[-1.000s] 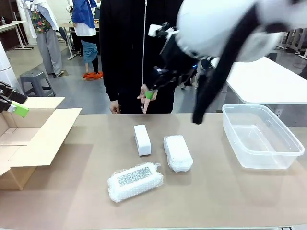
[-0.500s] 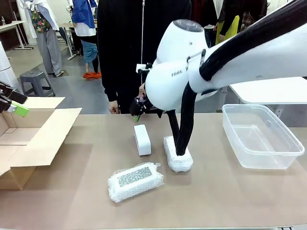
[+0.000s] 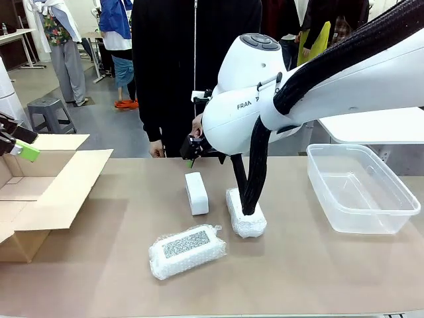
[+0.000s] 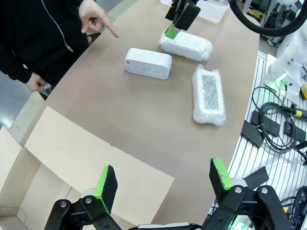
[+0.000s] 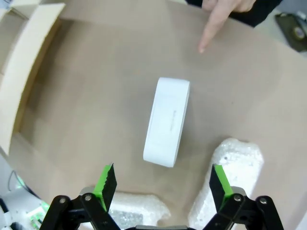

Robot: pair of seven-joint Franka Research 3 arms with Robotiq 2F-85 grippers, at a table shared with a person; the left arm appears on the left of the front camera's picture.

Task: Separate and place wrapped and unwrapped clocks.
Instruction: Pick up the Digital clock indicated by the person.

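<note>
Over mid-table, the right gripper (image 5: 162,182) hangs spread wide above the white block (image 5: 167,122), evidently because the person's hand (image 5: 225,9) points at it; wrapped bundles (image 5: 225,177) lie near. Left gripper (image 4: 163,178), also spread, over the box (image 3: 59,192).

Site finding: an open robotics lab hall. My brown-topped worktable (image 3: 318,265) stands on smooth grey flooring (image 3: 99,126). A long white table (image 3: 371,126) and a grey plastic stool (image 3: 48,105) stand beyond its far edge. Black cables and power bricks (image 4: 268,134) lie off its side edge.
</note>
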